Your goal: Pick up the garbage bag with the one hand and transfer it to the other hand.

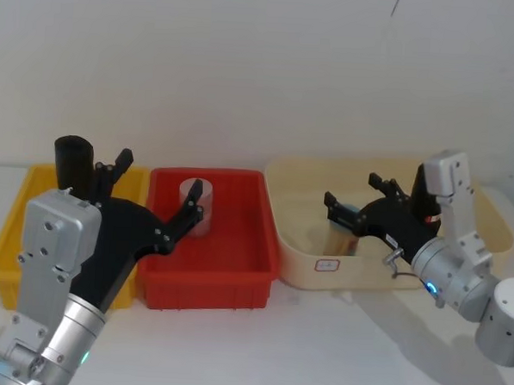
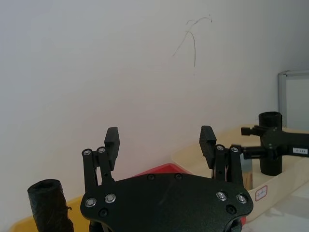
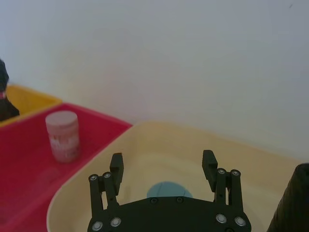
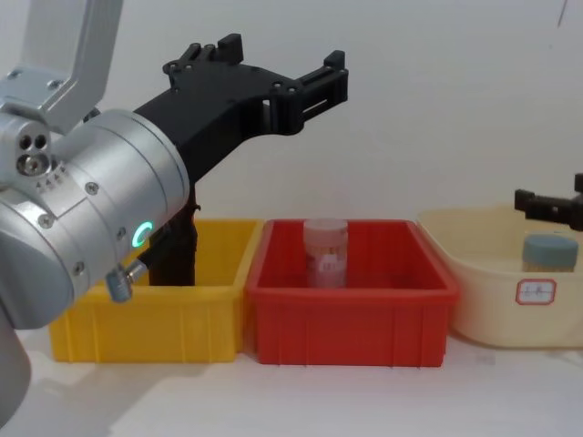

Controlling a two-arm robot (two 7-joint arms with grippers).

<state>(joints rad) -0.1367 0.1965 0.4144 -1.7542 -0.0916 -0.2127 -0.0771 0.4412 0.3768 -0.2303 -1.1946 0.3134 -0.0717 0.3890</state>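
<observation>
The garbage bag (image 1: 72, 160) is a black roll standing upright in the yellow bin (image 1: 9, 247). It also shows as the garbage bag (image 2: 49, 205) in the left wrist view and, partly behind my arm, as the garbage bag (image 4: 177, 253) in the chest view. My left gripper (image 1: 158, 187) hovers open and empty above the bins, just right of the roll, seen as the left gripper (image 4: 282, 55) from the chest. My right gripper (image 1: 352, 189) is open and empty over the cream tub (image 1: 306, 242).
A pink-white jar (image 1: 196, 205) stands in the red bin (image 1: 209, 285) between the yellow bin and the tub. A blue-lidded container (image 4: 549, 251) sits in the tub. Another black roll-like thing (image 2: 270, 144) stands in the tub beside the right gripper. A white wall is close behind.
</observation>
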